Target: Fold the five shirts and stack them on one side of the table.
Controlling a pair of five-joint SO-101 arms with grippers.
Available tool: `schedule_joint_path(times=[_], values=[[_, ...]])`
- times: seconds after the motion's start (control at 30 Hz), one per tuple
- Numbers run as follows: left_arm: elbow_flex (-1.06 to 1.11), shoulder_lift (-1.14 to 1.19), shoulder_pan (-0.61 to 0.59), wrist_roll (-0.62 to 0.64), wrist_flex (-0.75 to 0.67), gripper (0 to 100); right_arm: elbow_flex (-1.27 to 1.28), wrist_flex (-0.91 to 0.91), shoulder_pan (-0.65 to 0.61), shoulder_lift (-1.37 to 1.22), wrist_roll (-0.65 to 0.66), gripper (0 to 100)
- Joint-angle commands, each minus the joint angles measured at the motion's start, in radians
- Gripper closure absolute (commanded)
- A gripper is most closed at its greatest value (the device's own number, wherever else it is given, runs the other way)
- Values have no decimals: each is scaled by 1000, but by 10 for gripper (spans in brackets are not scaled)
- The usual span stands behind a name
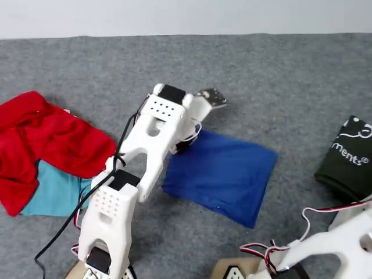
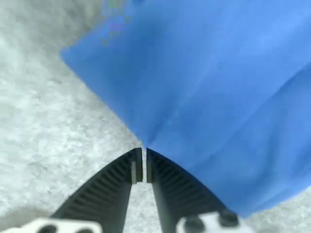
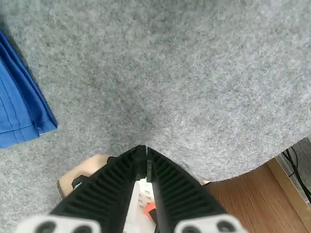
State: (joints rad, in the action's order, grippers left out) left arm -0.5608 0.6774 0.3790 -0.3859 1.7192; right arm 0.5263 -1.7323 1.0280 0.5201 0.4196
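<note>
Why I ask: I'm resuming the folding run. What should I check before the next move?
1. Left claw shut at the blue shirt's edge: ok.
2. Cloth really pinched between its tips: cannot tell.
3. Right claw shut, off the cloth: ok.
4. Blue shirt lying flat on the table: ok.
5. Red shirt folded: not ok, crumpled over a teal shirt.
6. Black shirt apart from the blue shirt: ok.

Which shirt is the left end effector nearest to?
The blue shirt mid-table; the left end effector sits at its edge. The red shirt, teal shirt and black shirt lie farther off.
</note>
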Motion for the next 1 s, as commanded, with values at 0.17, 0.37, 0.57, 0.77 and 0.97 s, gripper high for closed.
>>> schedule_joint_path(times=[0.17,0.37,0.57,0.77,0.97], values=[[-134,-95,118,-2,31,978,-6,-16,-10,38,6,989],[-134,-21,137,0,-101,978,-6,-16,-10,38,8,989],[-134,86,69,26,-265,978,-6,-16,-30,38,9,989],[-136,172,23,20,-265,978,-6,-16,-104,38,6,989],[-174,186,12,18,-264,978,-6,-16,-145,38,5,989]])
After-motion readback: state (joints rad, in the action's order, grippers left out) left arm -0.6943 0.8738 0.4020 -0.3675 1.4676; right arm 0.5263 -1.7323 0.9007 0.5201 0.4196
